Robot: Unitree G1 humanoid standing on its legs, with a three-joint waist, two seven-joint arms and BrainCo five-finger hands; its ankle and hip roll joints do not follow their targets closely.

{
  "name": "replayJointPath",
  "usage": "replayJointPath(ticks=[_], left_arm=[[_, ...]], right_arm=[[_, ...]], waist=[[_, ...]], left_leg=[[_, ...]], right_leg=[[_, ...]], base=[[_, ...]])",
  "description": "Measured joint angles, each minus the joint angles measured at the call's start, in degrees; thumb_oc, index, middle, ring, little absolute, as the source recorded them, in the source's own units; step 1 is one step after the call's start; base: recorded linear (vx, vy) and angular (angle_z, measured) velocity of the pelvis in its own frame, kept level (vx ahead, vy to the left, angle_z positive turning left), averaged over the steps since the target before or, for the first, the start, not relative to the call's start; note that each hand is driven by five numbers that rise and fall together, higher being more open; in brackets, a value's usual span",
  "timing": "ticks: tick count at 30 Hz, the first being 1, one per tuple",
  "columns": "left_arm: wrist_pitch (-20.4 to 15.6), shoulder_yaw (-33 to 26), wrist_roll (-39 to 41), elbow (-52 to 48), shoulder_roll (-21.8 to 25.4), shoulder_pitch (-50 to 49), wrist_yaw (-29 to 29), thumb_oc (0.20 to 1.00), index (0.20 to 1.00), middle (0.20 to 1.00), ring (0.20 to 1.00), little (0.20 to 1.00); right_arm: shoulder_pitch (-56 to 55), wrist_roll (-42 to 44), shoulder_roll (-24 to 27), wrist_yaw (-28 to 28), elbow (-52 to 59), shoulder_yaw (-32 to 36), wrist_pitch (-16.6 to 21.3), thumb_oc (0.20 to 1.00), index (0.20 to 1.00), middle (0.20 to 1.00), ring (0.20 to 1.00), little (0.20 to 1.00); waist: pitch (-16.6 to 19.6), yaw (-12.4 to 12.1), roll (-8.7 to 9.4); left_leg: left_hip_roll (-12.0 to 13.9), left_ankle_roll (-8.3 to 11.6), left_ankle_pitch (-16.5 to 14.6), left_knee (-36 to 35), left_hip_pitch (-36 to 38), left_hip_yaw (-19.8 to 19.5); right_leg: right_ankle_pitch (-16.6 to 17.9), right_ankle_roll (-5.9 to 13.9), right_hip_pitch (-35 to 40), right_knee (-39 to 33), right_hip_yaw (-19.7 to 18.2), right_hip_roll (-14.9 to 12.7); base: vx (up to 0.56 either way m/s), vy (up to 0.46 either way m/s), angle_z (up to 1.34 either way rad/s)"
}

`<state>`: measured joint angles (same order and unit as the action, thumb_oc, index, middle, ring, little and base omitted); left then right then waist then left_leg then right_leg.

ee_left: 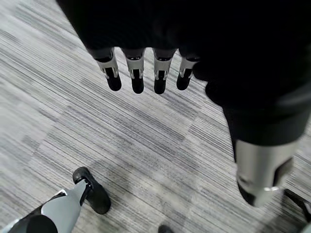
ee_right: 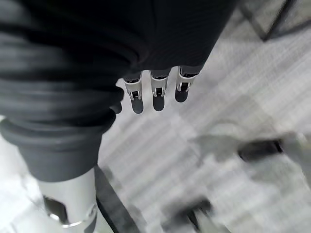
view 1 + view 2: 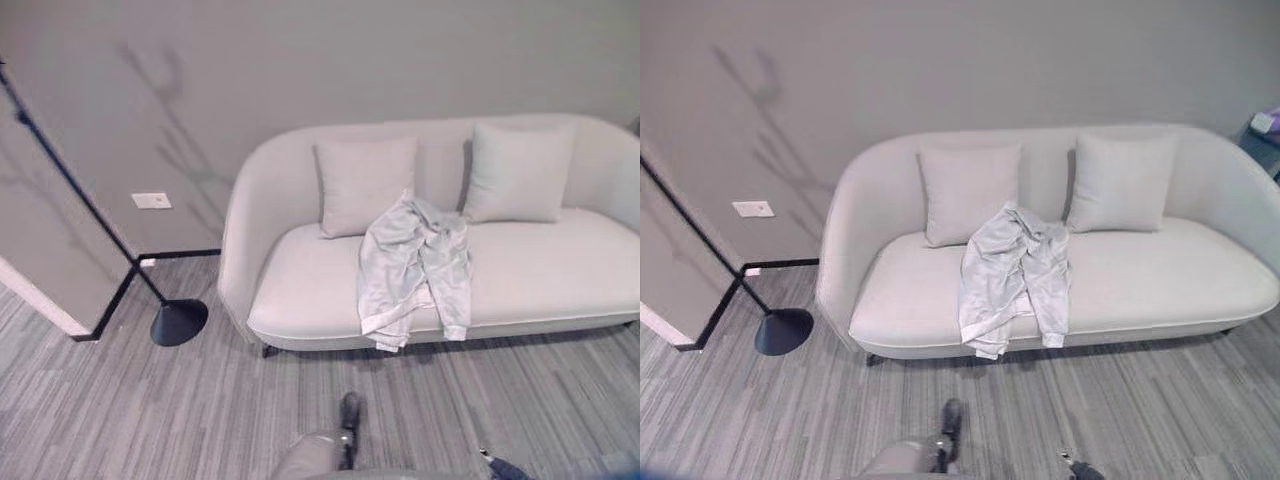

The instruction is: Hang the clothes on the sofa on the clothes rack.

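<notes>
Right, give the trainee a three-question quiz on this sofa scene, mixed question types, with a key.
1. True or false: the grey garment hangs over the front edge of the sofa.
2. How many cushions lean on the sofa's backrest?
3. The left hand and right hand are: A) gripping the garment B) open, holding nothing, above the floor C) on a cushion.

Key: 1 true; 2 two, the left cushion and right cushion; 3 B.

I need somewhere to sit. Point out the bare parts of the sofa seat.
The sofa seat is bare between the garment and the right arm, with a narrower strip left of the garment. The middle is taken: the garment hangs over the front edge, below two cushions.
</notes>
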<state>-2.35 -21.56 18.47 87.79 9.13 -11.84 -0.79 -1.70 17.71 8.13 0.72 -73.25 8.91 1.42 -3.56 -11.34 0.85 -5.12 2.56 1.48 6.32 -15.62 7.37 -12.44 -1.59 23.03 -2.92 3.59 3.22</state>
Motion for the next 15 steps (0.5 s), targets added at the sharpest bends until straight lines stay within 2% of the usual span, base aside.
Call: replayJointPath(ticks=[1, 2, 3, 4, 5, 6, 7, 8, 9, 10, 11, 12, 13, 14, 15], left_arm=[[0.2, -3.2, 0.0, -0.3, -0.2, 0.8, 0.2, 1.000, 1.000, 1.000, 1.000, 1.000], [0.0, -4.9, 0.0, -0.3, 0.2, 0.7, 0.1, 1.000, 1.000, 1.000, 1.000, 1.000], [-0.3, -4.1, 0.0, -1.2, 1.1, 0.8, -0.2, 1.000, 1.000, 1.000, 1.000, 1.000], [-0.6, -3.1, 0.0, -1.6, 2.1, 1.2, -0.2, 1.000, 1.000, 1.000, 1.000, 1.000], [-0.9, -3.2, 0.0, -2.0, 2.4, 1.6, -0.3, 1.000, 1.000, 1.000, 1.000, 1.000], [-0.4, -2.7, 0.0, -1.1, 1.9, 3.5, -0.5, 1.000, 1.000, 1.000, 1.000, 1.000], [-0.3, -1.2, 0.0, -1.3, 1.0, 4.5, -0.6, 1.000, 1.000, 1.000, 1.000, 1.000], [-0.4, -0.2, -0.1, -1.3, 0.5, 5.9, -0.7, 1.000, 1.000, 1.000, 1.000, 1.000], [-0.5, 1.0, -1.1, -1.9, 0.5, 6.8, -0.8, 1.000, 1.000, 1.000, 1.000, 1.000], [-1.2, 1.3, -1.7, -2.3, 0.7, 6.8, -1.2, 1.000, 1.000, 1.000, 1.000, 1.000], [-1.2, 1.8, -1.7, -2.4, 0.1, 7.1, -1.7, 1.000, 1.000, 1.000, 1.000, 1.000], [-1.4, 2.5, -1.7, -2.4, 0.9, 8.1, -2.2, 1.000, 1.000, 1.000, 1.000, 1.000], [-1.3, 2.5, -1.9, -3.4, 2.8, 9.5, -2.4, 1.000, 1.000, 1.000, 1.000, 1.000], [-1.6, 2.2, -1.9, -5.6, 2.1, 8.8, -3.3, 1.000, 1.000, 1.000, 1.000, 1.000], [-1.7, 1.9, -1.9, -5.9, 1.7, 8.1, -3.5, 1.000, 1.000, 1.000, 1.000, 1.000]], right_arm=[[-0.3, -1.7, 0.3, 0.6, 3.0, 0.0, -0.9, 1.000, 1.000, 1.000, 1.000, 1.000], [0.1, -2.5, 1.0, 1.2, 6.5, 0.2, -0.4, 1.000, 1.000, 1.000, 1.000, 1.000], [1.1, -3.7, 1.6, 1.8, 10.5, -0.1, 0.3, 1.000, 1.000, 1.000, 1.000, 1.000], [1.4, -4.4, 1.9, 2.2, 13.5, -0.7, 0.7, 1.000, 1.000, 1.000, 1.000, 1.000], [2.4, -5.1, 2.2, 2.5, 14.5, -1.0, 0.8, 1.000, 1.000, 1.000, 1.000, 1.000], [3.9, -6.6, 3.8, 2.8, 15.1, -1.6, 0.6, 1.000, 1.000, 1.000, 1.000, 1.000], [4.7, -7.8, 5.5, 3.1, 16.3, -1.8, 0.5, 1.000, 1.000, 1.000, 1.000, 1.000], [4.6, -8.7, 7.1, 3.9, 17.0, -2.2, 0.2, 1.000, 1.000, 1.000, 1.000, 1.000], [4.3, -10.5, 8.6, 5.0, 18.5, -3.0, -0.9, 1.000, 1.000, 1.000, 1.000, 1.000], [4.0, -12.2, 10.1, 5.6, 19.8, -4.0, -1.4, 1.000, 1.000, 1.000, 1.000, 1.000], [4.5, -13.7, 12.0, 6.2, 20.5, -4.3, -2.1, 1.000, 1.000, 1.000, 1.000, 1.000], [4.6, -15.1, 12.7, 6.5, 21.5, -5.2, -2.9, 1.000, 1.000, 1.000, 1.000, 1.000], [4.3, -17.3, 13.1, 6.6, 28.1, -4.7, -3.4, 1.000, 1.000, 1.000, 1.000, 1.000], [3.7, -19.1, 14.4, 7.4, 33.3, -3.2, -2.4, 1.000, 1.000, 1.000, 1.000, 1.000], [2.7, -20.7, 15.0, 7.9, 33.0, -2.1, -2.3, 1.000, 1.000, 1.000, 1.000, 1.000]], waist=[[0.0, 0.1, 0.44], [0.7, 0.5, 0.19], [2.6, 0.4, 0.73], [4.0, 0.1, 2.01], [4.4, -0.1, 2.36], [4.1, 0.0, 0.42], [4.0, 0.3, -2.36], [3.6, 1.7, -3.75], [2.4, 3.0, -6.46], [1.5, 3.1, -7.88], [0.7, 2.8, -9.76], [-0.4, 2.9, -8.22], [-2.3, 4.3, -5.44], [-4.5, 4.0, -5.50], [-5.3, 4.8, -6.91]], left_leg=[[0.0, -3.69, 2.6, -2.7, 5.0, 0.3], [0.4, -4.09, 3.0, -6.7, 10.1, 0.4], [0.3, -3.99, 2.9, -7.9, 11.7, 0.5], [-0.5, -5.19, 2.1, -7.0, 12.0, 1.5], [-1.1, -6.49, 1.2, -6.6, 12.5, 2.4], [-0.9, -10.65, -0.6, -4.4, 13.1, 2.7], [-0.8, -11.95, -1.3, -4.2, 14.2, 1.8], [-0.9, -12.25, -1.5, -4.3, 15.5, 0.3], [-1.0, -11.38, -1.7, -4.8, 17.5, -1.0], [-1.1, -10.93, -1.9, -5.5, 19.2, -1.5], [-0.9, -5.36, -3.6, -5.4, 20.3, -2.2], [-1.6, 2.79, -8.2, 0.7, 18.3, -2.1], [3.2, -9.81, -13.4, 16.3, 10.3, -3.0], [3.8, -6.40, -16.2, 15.2, 11.4, -6.5], [5.5, -5.69, -14.1, 11.2, 14.4, -9.6]], right_leg=[[1.2, 0.17, -0.1, 6.1, -0.1, -0.7], [3.8, 0.67, -0.9, 11.6, -0.1, -1.0], [4.8, 2.51, -2.4, 15.8, 0.3, -1.9], [6.1, 3.35, -2.4, 16.2, 0.5, -3.5], [6.8, 3.64, -2.3, 16.8, 0.6, -4.4], [8.4, 5.31, -5.3, 24.5, 1.5, -5.3], [8.8, 5.58, -11.1, 35.9, 2.1, -5.9], [7.2, 5.24, -14.2, 40.7, 1.9, -5.7], [5.1, 4.81, -17.2, 43.4, 1.6, -6.2], [3.1, 3.57, -20.6, 42.7, 2.2, -8.1], [2.8, 2.27, -23.7, 38.5, 1.7, -9.4], [3.9, 2.59, -26.3, 33.8, 0.3, -13.3], [6.7, 5.31, -30.0, 23.3, -5.7, -21.0], [9.9, 7.82, -30.4, 12.3, -8.4, -24.3], [13.4, 6.25, -28.2, 2.1, -9.2, -23.5]], base=[[0.49, 0.108, -0.71], [0.35, 0.081, -0.91], [0.43, 0.173, -0.78], [0.33, 0.204, -0.71], [0.26, 0.244, -0.69], [0.16, 0.164, -0.45], [0.16, 0.101, 0.05], [0.15, 0.030, 0.65], [0.15, -0.026, 0.71], [0.17, -0.099, 0.50], [0.17, -0.128, 0.33], [0.18, -0.158, 0.53], [0.13, -0.148, 0.69], [0.18, -0.234, 0.95], [0.14, -0.366, 1.18]])
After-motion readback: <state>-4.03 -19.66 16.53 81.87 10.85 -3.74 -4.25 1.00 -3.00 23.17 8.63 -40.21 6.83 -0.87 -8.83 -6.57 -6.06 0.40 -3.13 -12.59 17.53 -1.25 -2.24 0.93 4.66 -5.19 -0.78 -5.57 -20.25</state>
